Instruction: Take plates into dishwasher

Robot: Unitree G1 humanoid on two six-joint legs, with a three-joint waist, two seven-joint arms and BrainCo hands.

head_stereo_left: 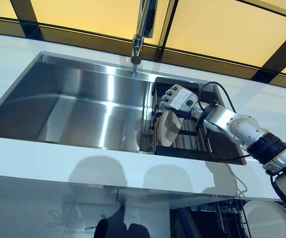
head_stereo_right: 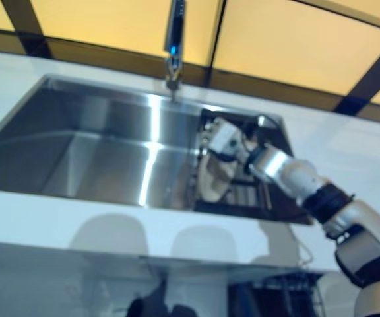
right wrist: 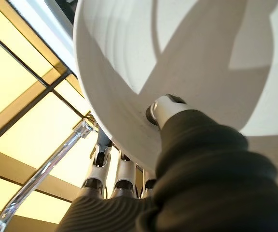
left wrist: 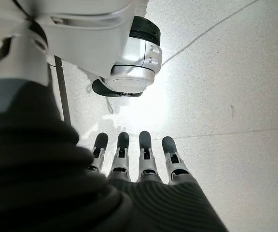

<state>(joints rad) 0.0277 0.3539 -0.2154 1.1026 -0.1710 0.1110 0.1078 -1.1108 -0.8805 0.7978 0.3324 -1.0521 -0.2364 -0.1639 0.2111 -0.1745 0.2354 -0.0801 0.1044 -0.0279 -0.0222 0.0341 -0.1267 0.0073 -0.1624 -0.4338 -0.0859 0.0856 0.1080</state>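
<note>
A cream plate [head_stereo_left: 165, 130] stands on edge in the black dish rack [head_stereo_left: 192, 144] at the right end of the steel sink [head_stereo_left: 83, 104]. My right hand [head_stereo_left: 180, 98] is on the plate's top rim. In the right wrist view the thumb [right wrist: 165, 108] presses the plate's [right wrist: 187, 58] face and the fingers [right wrist: 100, 162] reach behind its rim, so the hand is shut on it. My left hand [left wrist: 139, 164] shows only in its wrist view, with straight fingers, empty, hanging over the floor.
The faucet [head_stereo_left: 140, 29] hangs over the sink's back edge, just left of the rack. A white counter [head_stereo_left: 83, 163] runs along the front. Below at the lower right, another white plate [head_stereo_left: 267, 220] sits by the dishwasher's wire rack [head_stereo_left: 227, 213].
</note>
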